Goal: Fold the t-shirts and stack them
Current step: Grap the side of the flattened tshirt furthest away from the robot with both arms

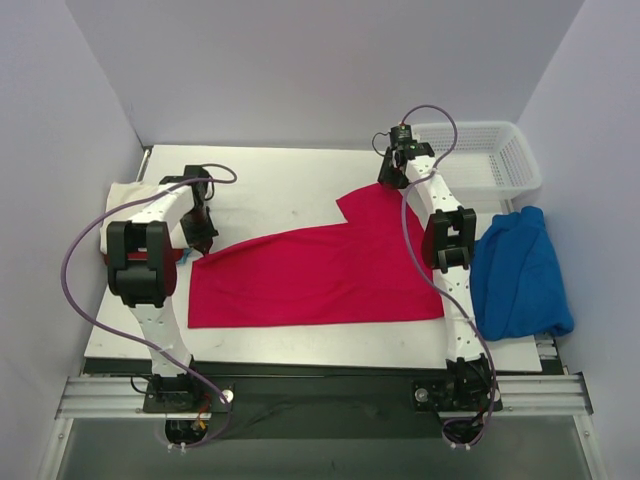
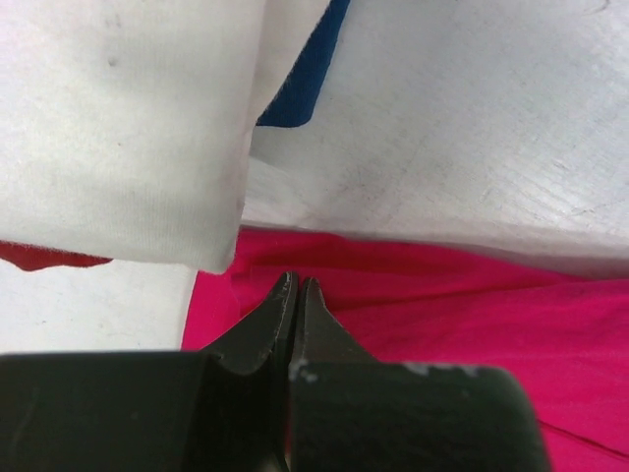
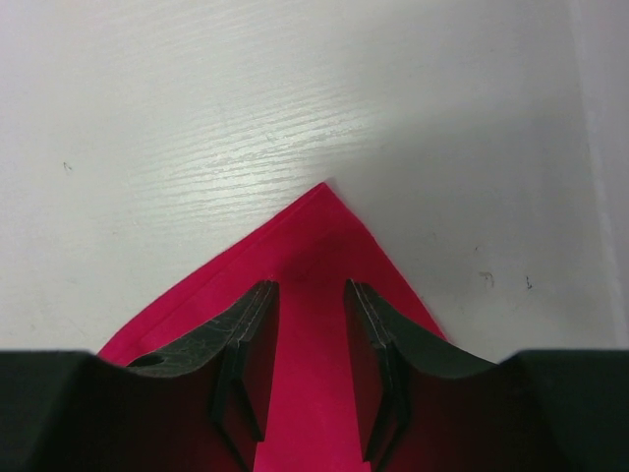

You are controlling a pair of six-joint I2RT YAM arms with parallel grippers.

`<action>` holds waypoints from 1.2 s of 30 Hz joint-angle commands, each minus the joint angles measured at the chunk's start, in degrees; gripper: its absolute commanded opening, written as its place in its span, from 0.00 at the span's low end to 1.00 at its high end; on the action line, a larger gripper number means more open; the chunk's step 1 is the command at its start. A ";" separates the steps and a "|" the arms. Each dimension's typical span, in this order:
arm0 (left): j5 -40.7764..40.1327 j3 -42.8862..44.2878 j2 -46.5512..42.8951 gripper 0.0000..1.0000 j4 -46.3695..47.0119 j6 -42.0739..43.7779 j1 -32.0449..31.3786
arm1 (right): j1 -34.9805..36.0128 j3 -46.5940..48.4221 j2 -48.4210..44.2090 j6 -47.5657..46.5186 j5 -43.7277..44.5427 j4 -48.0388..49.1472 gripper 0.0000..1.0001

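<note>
Overhead, a crimson red t-shirt point(image 1: 320, 275) lies flat across the middle of a white table point(image 1: 280, 170), its outline uneven, with one pointed corner reaching toward the far right. The right gripper point(image 3: 310, 287) sits at that corner, its two dark fingers spread apart with the red cloth lying between them, not yet clamped. The left gripper point(image 2: 298, 290) is at the shirt's left edge, its fingers pressed together over the red fabric; whether a bit of cloth is caught between them cannot be told. Just beyond it, at the table's left side, rests a cream t-shirt point(image 1: 128, 195), mostly hidden under the left arm, so its fold cannot be judged. A royal blue t-shirt point(image 1: 520, 275) lies bunched in a loose heap at the right edge of the table, near a white lattice basket point(image 1: 500, 150) in the far right corner. By the look of it, the work is under way: the red shirt is mid-fold at best, the blue one is unfolded, and a stack has been started at the left.
</note>
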 commanded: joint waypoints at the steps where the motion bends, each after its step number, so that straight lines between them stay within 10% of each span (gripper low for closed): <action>1: 1.03 0.00 -3.82 0.00 1.83 0.38 0.37 | -2.29 1.34 1.35 2.07 3.70 -5.40 0.34; 36: 1.65 2.29 -1.63 0.00 1.65 0.12 0.20 | -4.31 -11.83 -10.25 -5.66 6.32 -18.05 0.40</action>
